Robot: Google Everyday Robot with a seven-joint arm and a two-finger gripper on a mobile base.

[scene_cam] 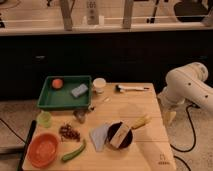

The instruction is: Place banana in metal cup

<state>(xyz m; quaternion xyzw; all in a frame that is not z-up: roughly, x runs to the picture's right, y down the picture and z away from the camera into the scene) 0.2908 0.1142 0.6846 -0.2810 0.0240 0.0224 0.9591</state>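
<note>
Camera view: the gripper (170, 116) hangs beside the table (150, 152), fingers spread wide (nothing held); banana (141, 122) near its left as I look, metal cup (80, 116) well beyond

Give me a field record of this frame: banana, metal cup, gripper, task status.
banana: lying on the table, at the right side of the dark bowl
metal cup: upright, near the green tray's front right corner, left of the bowl
gripper: open, empty, pointing down past the table's right edge
status: banana not yet in cup
</note>
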